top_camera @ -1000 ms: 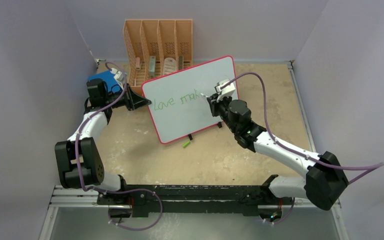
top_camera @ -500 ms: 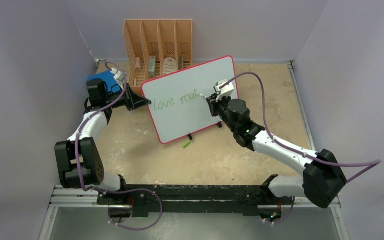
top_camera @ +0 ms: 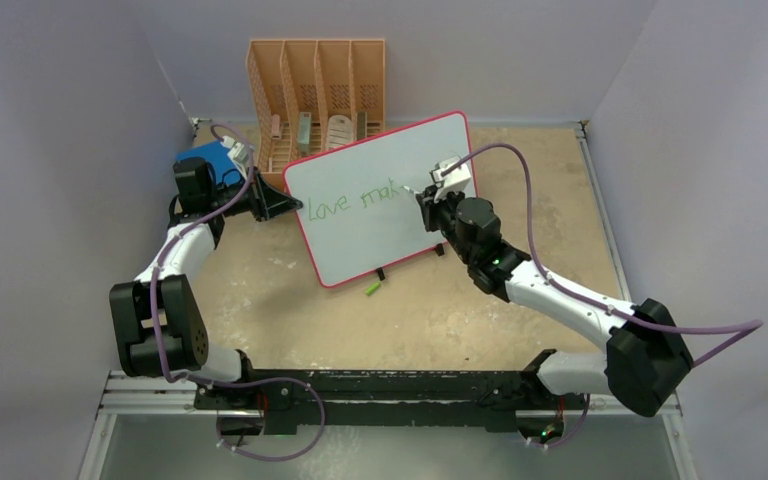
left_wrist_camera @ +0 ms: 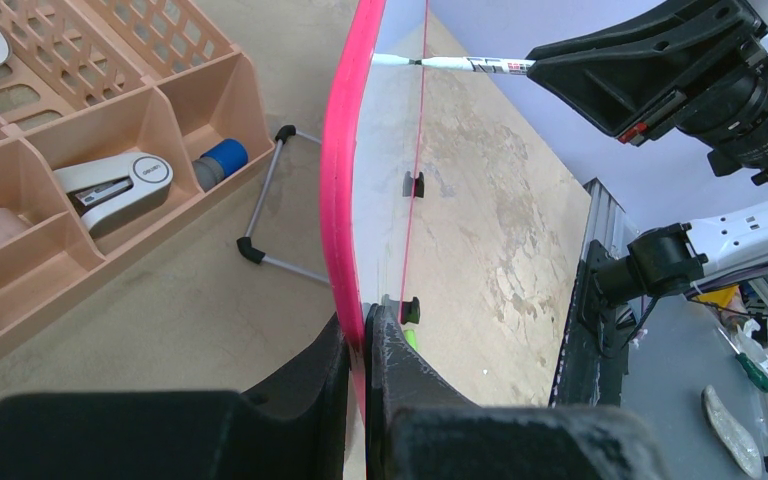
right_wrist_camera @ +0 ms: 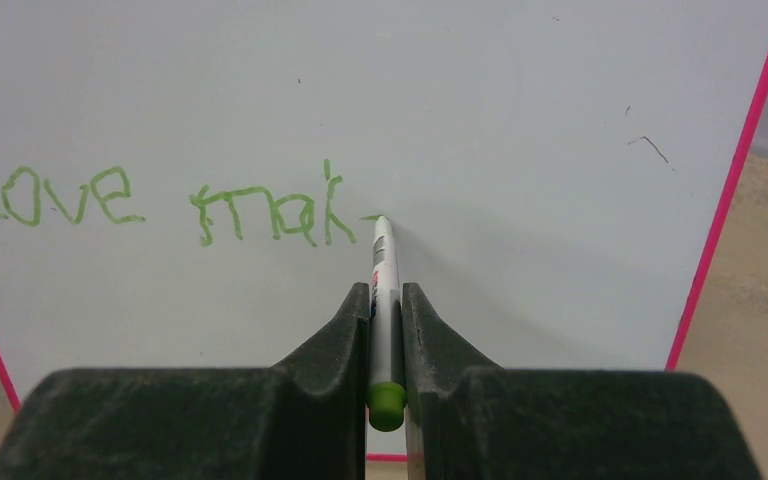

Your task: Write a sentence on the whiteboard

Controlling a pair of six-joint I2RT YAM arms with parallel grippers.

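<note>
One whiteboard [top_camera: 360, 250], one marker [right_wrist_camera: 384, 285], two green words [right_wrist_camera: 160, 205].

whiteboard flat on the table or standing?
Standing on edge. The whiteboard rises from the table on its black feet, a wire prop behind it, and the left fingers pinch its pink rim.

Tan table [top_camera: 520, 300] before me carried: peach slotted rack [top_camera: 317, 80], blue book [top_camera: 205, 160], whiteboard [top_camera: 360, 245] on black feet, small green piece [top_camera: 372, 289] near one foot.
</note>
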